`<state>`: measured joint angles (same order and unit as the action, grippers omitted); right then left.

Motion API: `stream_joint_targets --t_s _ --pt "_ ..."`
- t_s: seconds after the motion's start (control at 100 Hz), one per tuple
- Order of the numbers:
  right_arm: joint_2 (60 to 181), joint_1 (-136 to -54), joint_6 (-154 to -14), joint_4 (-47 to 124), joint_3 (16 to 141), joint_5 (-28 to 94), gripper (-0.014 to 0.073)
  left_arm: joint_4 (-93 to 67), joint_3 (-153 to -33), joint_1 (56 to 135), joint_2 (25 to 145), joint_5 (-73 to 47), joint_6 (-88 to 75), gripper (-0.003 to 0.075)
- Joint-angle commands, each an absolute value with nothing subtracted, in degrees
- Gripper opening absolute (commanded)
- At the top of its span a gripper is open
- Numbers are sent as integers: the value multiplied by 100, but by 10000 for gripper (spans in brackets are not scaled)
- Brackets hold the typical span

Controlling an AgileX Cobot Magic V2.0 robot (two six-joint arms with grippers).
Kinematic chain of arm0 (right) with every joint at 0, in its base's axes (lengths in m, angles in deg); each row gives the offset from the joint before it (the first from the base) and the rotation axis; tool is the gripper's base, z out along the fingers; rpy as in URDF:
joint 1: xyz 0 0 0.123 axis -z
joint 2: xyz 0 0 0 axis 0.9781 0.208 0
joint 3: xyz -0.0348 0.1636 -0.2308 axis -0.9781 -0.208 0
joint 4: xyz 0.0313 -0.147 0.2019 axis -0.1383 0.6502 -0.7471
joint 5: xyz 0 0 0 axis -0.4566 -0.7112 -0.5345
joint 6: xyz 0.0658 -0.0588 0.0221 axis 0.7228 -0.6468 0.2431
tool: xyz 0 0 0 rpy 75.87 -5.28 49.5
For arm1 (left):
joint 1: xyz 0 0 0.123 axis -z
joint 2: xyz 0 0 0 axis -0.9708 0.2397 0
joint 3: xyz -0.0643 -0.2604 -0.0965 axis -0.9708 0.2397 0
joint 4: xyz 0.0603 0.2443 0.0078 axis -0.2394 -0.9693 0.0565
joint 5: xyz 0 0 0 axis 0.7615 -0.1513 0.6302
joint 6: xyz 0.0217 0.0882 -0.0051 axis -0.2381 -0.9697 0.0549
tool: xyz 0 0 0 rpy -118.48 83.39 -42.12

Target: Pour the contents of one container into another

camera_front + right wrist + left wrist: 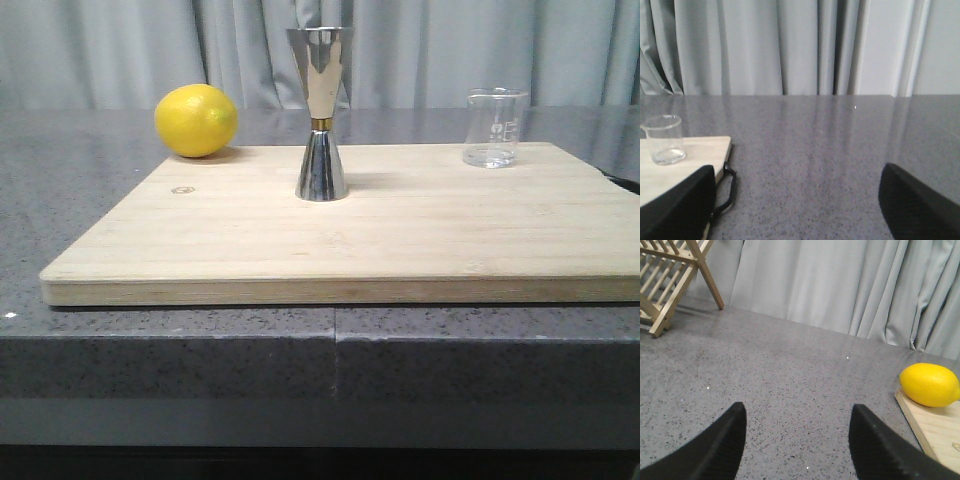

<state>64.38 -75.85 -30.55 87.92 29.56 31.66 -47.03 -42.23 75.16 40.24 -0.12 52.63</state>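
Nothing is poured yet: the small clear glass beaker (495,127) and shiny steel hourglass jigger (321,113) stand untouched; both jaws spread, empty

White marks on the beaker (495,126) are too faint to read.

Worktop (90,210): grey speckled stone, with a seam running in from its front edge.
Cutting board (400,235): pale wood, flat on the worktop, near the front edge.
Wooden rack (670,275): stands on the worktop, well apart from the board, on the left side.
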Motion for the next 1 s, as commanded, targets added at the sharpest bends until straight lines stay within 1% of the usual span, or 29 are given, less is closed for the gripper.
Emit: stream_joint_targets --t_s 0.0,0.26,0.36,0.4,0.45,0.5,0.69,0.72,0.78,0.99 --pt "6467 -7583 -3054 8800 3037 3454 600 -4614 -4343 7564 4055 386 5306 419" --pt "6467 -7583 -3054 8823 3037 3454 596 -4635 -4343 7564 4055 370 5306 412" --pt "6467 -7583 -3054 8823 3037 3468 595 -4635 -4343 7564 4055 370 5306 358" --pt "6467 -7583 -3054 8836 3037 3478 576 -4635 -4343 7564 4055 370 5306 322" --pt "6467 -7583 -3054 8836 3037 3518 528 -4635 -4343 7564 4055 370 5306 274" --pt "6467 -7583 -3054 8845 3037 3551 458 -4635 -4343 7564 4055 370 5306 221" --pt "6467 -7583 -3054 8845 3037 3569 79 -4635 -4343 7564 4055 370 5306 1" --pt "6467 -7583 -3054 8845 3037 3569 30 -4635 -4343 7564 4055 370 5306 -22" --pt "6467 -7583 -3054 8845 3037 3579 -65 -4650 -4343 7564 4055 370 5306 -21" --pt "6467 -7583 -3054 8961 3037 3966 -67 -4910 -4343 7571 4055 405 5296 -21"
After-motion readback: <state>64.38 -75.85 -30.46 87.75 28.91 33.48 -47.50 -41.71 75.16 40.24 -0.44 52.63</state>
